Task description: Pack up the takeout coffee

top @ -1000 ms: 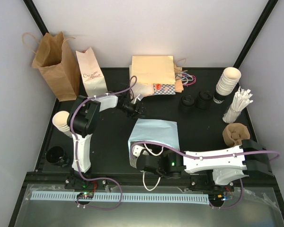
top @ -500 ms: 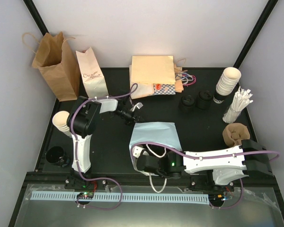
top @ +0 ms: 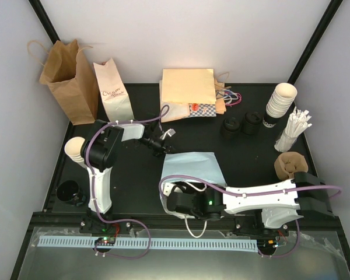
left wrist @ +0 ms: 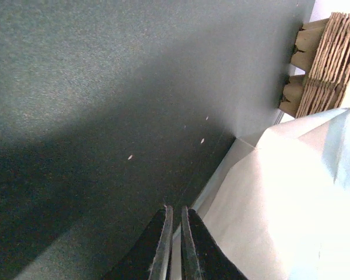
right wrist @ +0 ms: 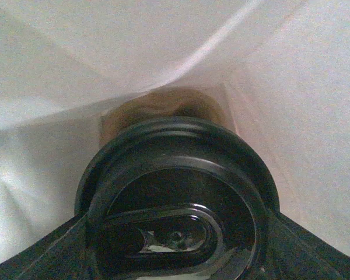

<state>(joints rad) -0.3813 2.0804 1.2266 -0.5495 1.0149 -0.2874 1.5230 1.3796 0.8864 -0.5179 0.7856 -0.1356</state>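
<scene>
A pale blue-white paper bag [top: 192,166] lies on the black table [top: 134,186], its mouth toward my arms. My right gripper [top: 184,204] reaches into that mouth. In the right wrist view the takeout coffee's round black lid [right wrist: 175,192] fills the frame between my right gripper's [right wrist: 175,233] fingers, which are shut on it, with bag paper [right wrist: 76,87] all around. From above, the cup is hidden. My left gripper [top: 161,142] hovers by the bag's far left corner. Its fingers [left wrist: 163,245] are shut with only a slit between them and nothing in it, just over the bag's edge [left wrist: 262,192].
At the back stand a brown bag [top: 67,76], a printed white bag [top: 114,90] and flat stacked bags [top: 186,87]. Black lids [top: 239,123], a cup stack [top: 279,102], wrapped straws [top: 294,131] and brown sleeves [top: 289,164] are at right. Cups [top: 76,149] and lids [top: 67,191] sit left.
My left gripper has shut and drawn back nearer, away from the flat bags. The right gripper with the coffee has barely moved in the bag's mouth.
</scene>
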